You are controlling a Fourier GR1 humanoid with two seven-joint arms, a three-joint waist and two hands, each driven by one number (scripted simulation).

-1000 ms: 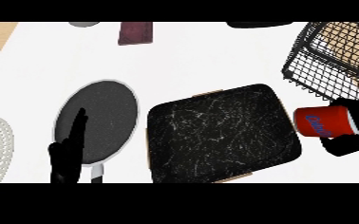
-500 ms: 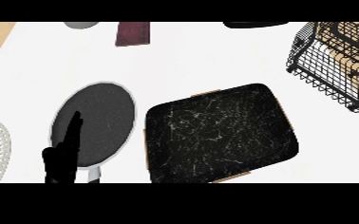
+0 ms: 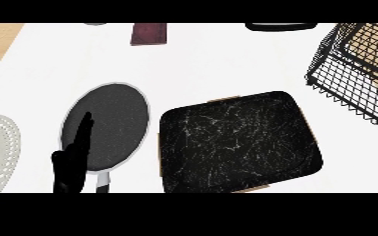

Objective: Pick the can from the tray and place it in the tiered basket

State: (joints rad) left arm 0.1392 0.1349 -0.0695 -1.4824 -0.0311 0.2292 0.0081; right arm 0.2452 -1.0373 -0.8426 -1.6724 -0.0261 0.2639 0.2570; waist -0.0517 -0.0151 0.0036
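The black marbled tray lies on the white counter at lower centre with nothing on it. A black wire tiered basket stands at the right edge, cut off by the view. No can shows anywhere in the head view. My left hand rests at the lower left with its fingers straight and pointing up, in front of a dark pan. My right hand is out of the picture.
A dark round frying pan with a light rim lies left of the tray. A maroon block sits at the top, a black object at the top right, and a white perforated item at the left edge.
The red and blue can and my right hand, seen at the right edge one second ago, have left the view. The view has shifted, so the basket sits lower and further right.
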